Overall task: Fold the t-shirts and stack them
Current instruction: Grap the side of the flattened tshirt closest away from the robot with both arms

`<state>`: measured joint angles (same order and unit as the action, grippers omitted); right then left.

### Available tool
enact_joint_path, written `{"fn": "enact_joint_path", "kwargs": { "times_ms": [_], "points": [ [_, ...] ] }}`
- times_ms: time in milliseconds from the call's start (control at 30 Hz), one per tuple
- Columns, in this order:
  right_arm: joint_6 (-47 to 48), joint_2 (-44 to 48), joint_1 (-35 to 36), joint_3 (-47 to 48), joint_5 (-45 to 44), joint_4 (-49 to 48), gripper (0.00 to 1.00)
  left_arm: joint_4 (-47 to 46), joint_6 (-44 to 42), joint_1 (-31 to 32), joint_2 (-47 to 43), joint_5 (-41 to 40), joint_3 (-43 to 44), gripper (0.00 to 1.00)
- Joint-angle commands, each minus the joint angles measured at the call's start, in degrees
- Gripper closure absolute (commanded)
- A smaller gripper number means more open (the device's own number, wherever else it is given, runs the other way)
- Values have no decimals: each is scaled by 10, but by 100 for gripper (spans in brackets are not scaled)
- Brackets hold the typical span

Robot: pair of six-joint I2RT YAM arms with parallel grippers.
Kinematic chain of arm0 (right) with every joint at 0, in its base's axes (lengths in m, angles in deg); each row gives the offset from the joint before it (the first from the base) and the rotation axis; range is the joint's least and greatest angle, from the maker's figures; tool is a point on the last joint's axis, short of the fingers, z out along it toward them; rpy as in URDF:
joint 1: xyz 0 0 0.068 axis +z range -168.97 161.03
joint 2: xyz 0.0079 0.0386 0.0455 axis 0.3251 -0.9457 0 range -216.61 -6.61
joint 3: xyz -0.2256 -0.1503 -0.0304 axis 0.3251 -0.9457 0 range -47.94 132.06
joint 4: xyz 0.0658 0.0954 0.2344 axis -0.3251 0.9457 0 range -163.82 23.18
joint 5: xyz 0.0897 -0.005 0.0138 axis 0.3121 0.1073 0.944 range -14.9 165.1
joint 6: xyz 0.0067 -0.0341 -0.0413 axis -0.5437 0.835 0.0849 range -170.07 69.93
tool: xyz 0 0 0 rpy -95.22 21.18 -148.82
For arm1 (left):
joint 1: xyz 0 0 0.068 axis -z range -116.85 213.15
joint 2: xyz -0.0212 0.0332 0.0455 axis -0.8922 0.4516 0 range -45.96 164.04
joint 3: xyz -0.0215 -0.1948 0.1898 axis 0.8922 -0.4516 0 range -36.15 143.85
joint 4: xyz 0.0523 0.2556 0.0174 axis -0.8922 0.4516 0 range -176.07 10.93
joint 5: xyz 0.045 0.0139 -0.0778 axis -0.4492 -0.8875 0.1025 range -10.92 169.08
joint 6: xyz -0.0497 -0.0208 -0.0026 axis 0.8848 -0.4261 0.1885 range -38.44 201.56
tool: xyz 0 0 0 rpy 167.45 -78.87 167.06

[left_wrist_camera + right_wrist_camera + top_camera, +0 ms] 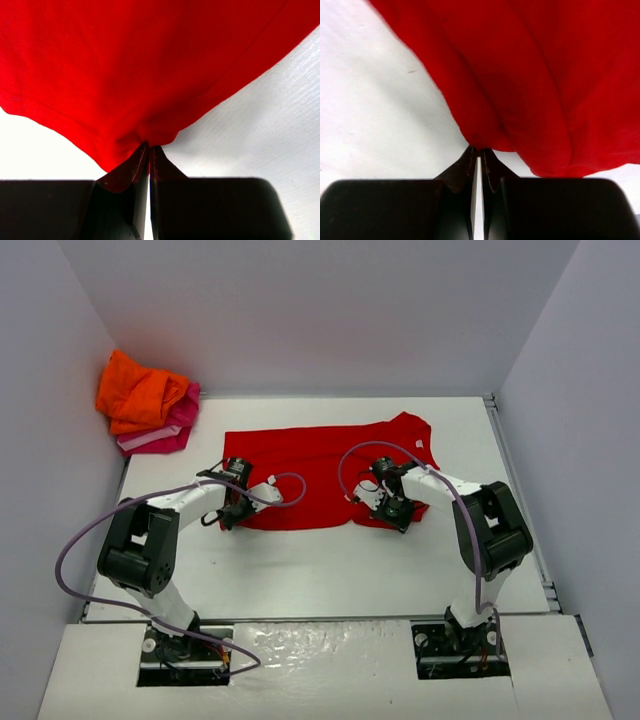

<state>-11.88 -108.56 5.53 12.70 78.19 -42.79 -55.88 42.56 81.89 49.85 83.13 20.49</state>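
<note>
The red t-shirt point(320, 465) lies spread on the white table, its neck with a small white label at the right. My left gripper point(232, 517) is shut on the shirt's near left edge; the left wrist view shows the red cloth point(150, 75) pinched at the fingertips point(141, 156). My right gripper point(396, 515) is shut on the shirt's near right edge; the right wrist view shows bunched red cloth point(530, 85) pinched at its fingertips point(468, 159). The orange t-shirt point(138, 390) sits folded on the pink t-shirt point(168, 432) at the far left corner.
White walls enclose the table on three sides. The table's right edge has a metal rail point(520, 490). Cables loop from both arms over the shirt point(290, 490).
</note>
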Motion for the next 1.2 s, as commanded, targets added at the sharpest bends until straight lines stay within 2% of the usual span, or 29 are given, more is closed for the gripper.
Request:
{"fn": "enact_joint_path", "kwargs": {
  "times_ms": [0,233,533,700,900,1033,1100,1133,1167],
  "points": [
    [-4,53,32,-25,15,40,100,-9,-1,3,-15,2,-15,100],
    [-3,203,58,14,94,138,100,-8,1,3,-12,3,-10,100],
    [-16,258,80,73,86,211,100,-3,6,4,-9,7,-1,100],
    [-5,229,85,58,90,211,100,0,4,4,-3,3,2,100],
    [9,170,89,89,110,200,100,-1,3,4,7,1,2,100],
    [4,119,121,92,135,198,99,-5,5,4,8,1,-6,100],
    [-3,102,151,79,136,191,93,-7,4,4,8,-1,-11,100],
    [-8,99,162,73,129,181,86,-7,3,4,8,-1,-12,100],
    [-21,100,171,67,111,154,74,-8,3,4,10,-1,-11,100]
  ]
}}
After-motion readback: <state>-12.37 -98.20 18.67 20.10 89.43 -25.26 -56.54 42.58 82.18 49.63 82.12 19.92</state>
